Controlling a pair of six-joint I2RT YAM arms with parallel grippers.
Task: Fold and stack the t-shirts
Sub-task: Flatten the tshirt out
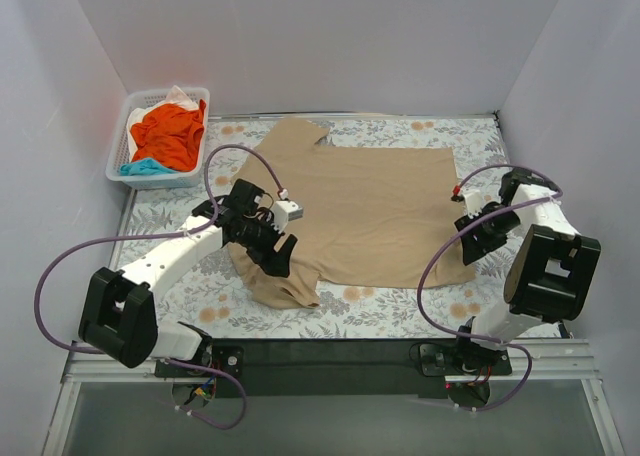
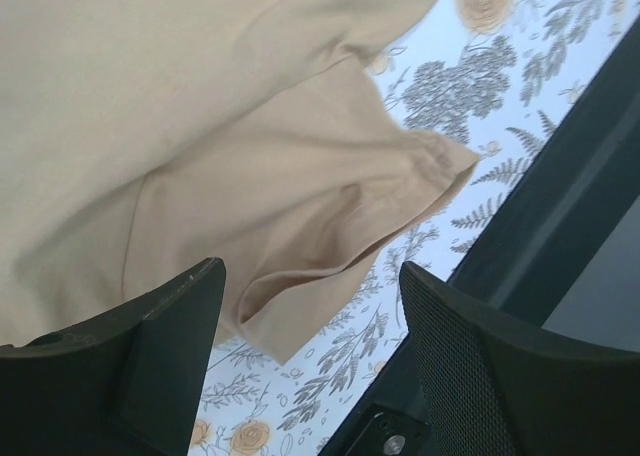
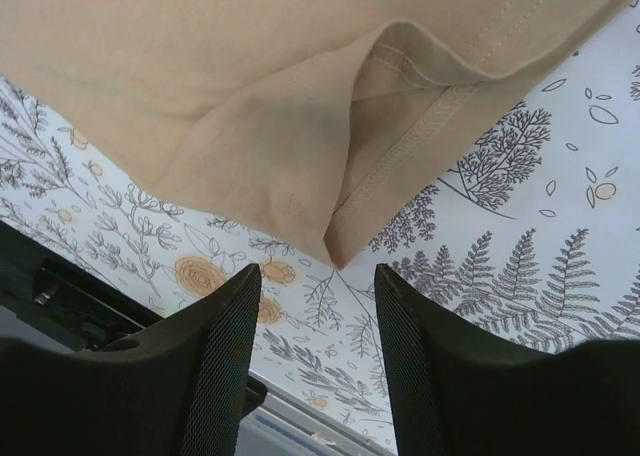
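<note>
A large tan t-shirt (image 1: 370, 211) lies spread on the floral table cover, one sleeve at the near left (image 1: 285, 286) and one at the far left. My left gripper (image 1: 278, 254) is open and empty above the near-left sleeve, which shows in the left wrist view (image 2: 330, 216). My right gripper (image 1: 478, 244) is open and empty just above the shirt's near-right hem corner (image 3: 340, 241). An orange t-shirt (image 1: 168, 136), a teal piece (image 1: 145, 166) and a white piece (image 1: 160, 104) lie in the basket.
A white lattice basket (image 1: 118, 154) stands at the far left corner. White walls enclose the table on three sides. The black front rail (image 1: 320, 351) runs along the near edge, between the arm bases.
</note>
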